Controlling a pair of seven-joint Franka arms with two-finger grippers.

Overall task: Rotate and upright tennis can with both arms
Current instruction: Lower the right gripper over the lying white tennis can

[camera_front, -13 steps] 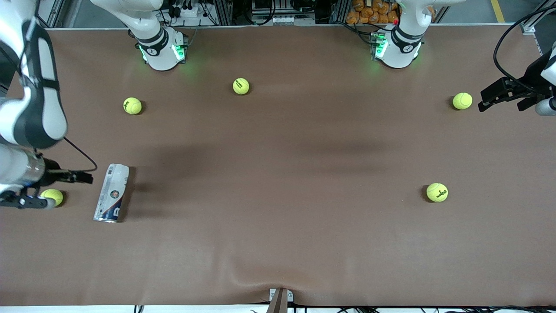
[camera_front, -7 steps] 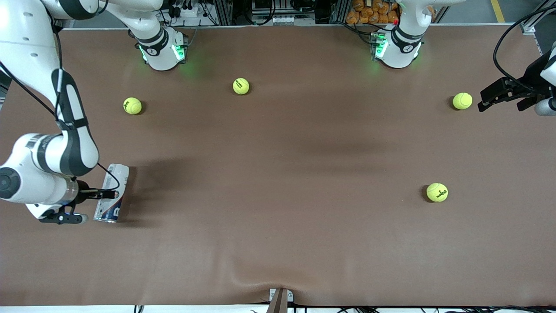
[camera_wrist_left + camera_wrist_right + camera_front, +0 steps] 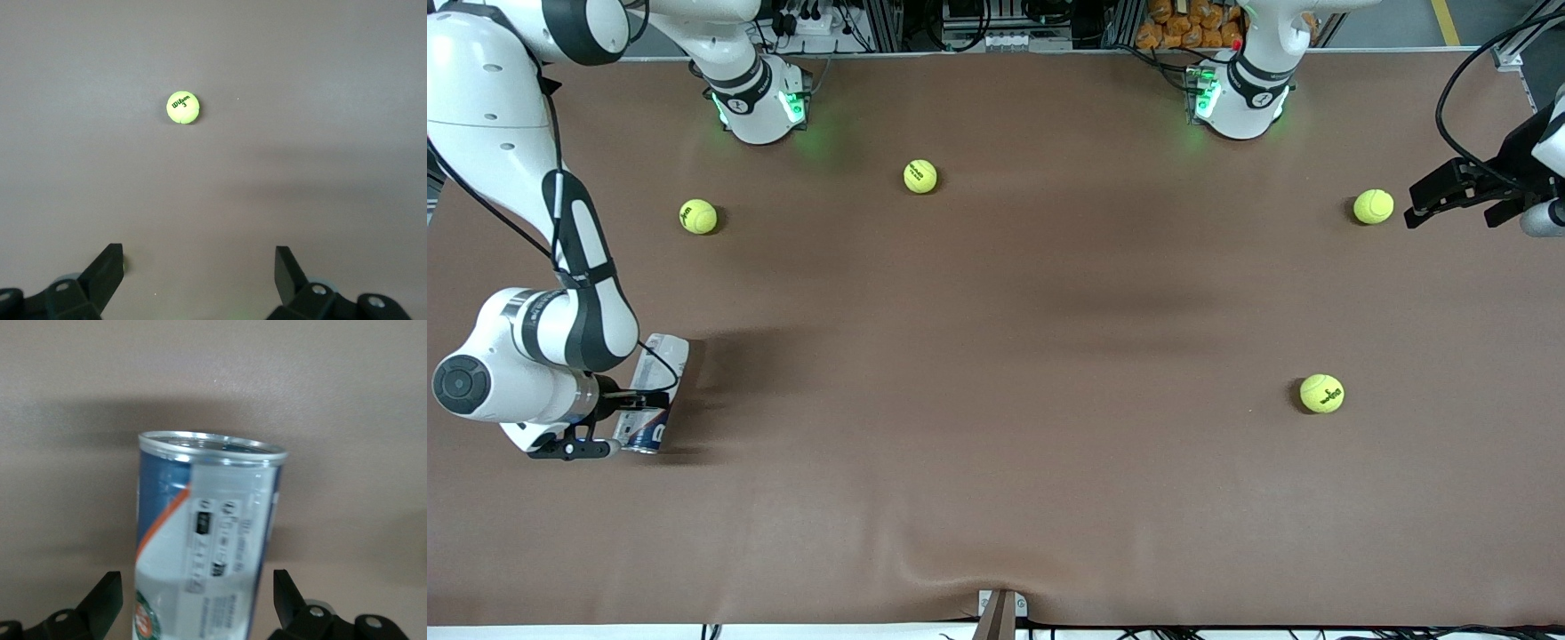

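Observation:
The tennis can (image 3: pixel 663 354) lies on its side on the brown table near the right arm's end, its silver rim toward the front camera. My right gripper (image 3: pixel 640 414) is low over the can's rim end, open, with one finger on each side. In the right wrist view the can (image 3: pixel 207 540) fills the space between the fingers, with a gap on both sides of the right gripper (image 3: pixel 199 590). My left gripper (image 3: pixel 1412 216) waits, open and empty, beside a tennis ball (image 3: pixel 1373 206) at the left arm's end. In the left wrist view the left gripper (image 3: pixel 199 265) shows only bare table between its fingers.
Tennis balls lie on the table: one (image 3: pixel 698 216) and another (image 3: pixel 920 176) nearer the bases, one (image 3: pixel 1321 393) toward the left arm's end. The left wrist view shows one tennis ball (image 3: pixel 183 107). The right arm's elbow hangs over the table's end by the can.
My right arm has come down over the can, and its gripper now straddles the can's rim end. The tennis ball beside the can is now hidden under the arm. The left arm has not moved.

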